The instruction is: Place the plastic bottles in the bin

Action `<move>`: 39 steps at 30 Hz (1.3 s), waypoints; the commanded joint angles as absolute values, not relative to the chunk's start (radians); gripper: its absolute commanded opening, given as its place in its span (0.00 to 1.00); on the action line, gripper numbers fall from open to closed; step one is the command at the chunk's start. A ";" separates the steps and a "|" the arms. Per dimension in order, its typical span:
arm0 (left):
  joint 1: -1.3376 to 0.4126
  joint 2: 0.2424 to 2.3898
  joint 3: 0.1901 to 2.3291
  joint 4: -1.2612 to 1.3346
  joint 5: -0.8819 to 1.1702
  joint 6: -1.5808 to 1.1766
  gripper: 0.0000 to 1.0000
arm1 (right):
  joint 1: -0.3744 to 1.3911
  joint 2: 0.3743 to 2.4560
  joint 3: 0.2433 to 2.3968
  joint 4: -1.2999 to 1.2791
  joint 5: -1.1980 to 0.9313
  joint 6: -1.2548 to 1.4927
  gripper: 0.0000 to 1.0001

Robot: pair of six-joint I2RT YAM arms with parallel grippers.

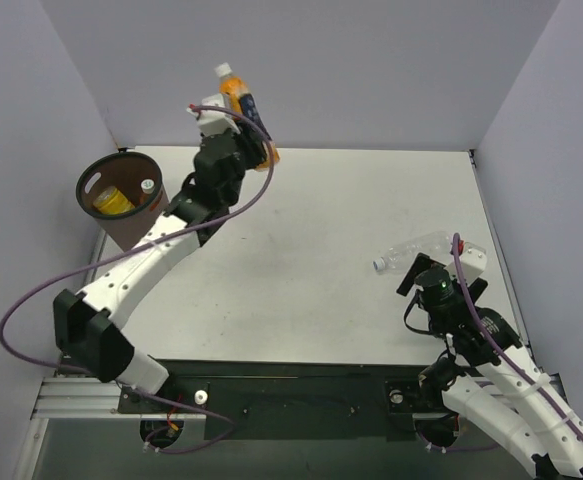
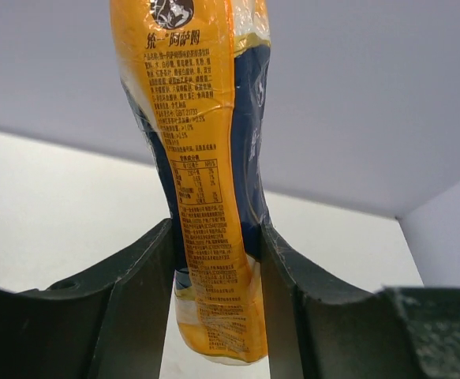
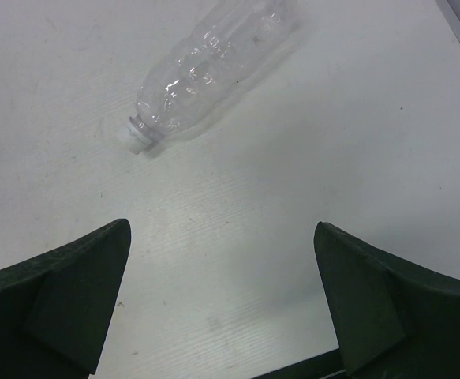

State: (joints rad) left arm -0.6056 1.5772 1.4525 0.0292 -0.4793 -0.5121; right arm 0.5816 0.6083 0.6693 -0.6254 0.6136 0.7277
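Note:
My left gripper (image 1: 256,140) is shut on an orange and dark blue bottle (image 1: 243,107) and holds it high at the back, to the right of the bin (image 1: 121,200). In the left wrist view the bottle (image 2: 206,174) stands pinched between my two fingers (image 2: 139,308). The dark brown bin stands at the far left with a yellow bottle (image 1: 111,203) and a capped one (image 1: 148,187) inside. A clear bottle (image 1: 416,250) lies on the table at the right. My right gripper (image 1: 421,272) is open just near of it; it shows ahead in the right wrist view (image 3: 206,71).
Grey walls (image 1: 371,70) close in the white table (image 1: 321,260) at the back and sides. A black rail (image 1: 291,395) runs along the near edge between the arm bases. A purple cable (image 1: 31,300) loops off the left arm.

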 commanded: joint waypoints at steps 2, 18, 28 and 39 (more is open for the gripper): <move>-0.526 1.387 1.445 -0.057 -0.604 -0.167 0.30 | 0.588 0.583 0.660 -0.623 0.640 0.704 0.95; -0.045 1.167 1.286 -0.126 -0.584 -0.118 0.24 | 0.588 0.629 0.681 -0.603 0.611 0.692 0.95; 0.034 1.184 1.155 -0.095 -0.629 -0.202 0.90 | 0.588 0.634 0.675 -0.598 0.604 0.704 0.95; 0.031 1.138 1.160 -0.083 -0.557 -0.221 0.96 | 0.588 0.626 0.664 -0.600 0.611 0.707 0.95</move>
State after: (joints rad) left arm 0.0299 1.1931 1.1400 -0.1307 -0.6128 -0.2028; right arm 0.5835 0.6228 0.6689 -0.6067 0.5938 0.6991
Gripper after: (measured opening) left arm 0.951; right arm 0.946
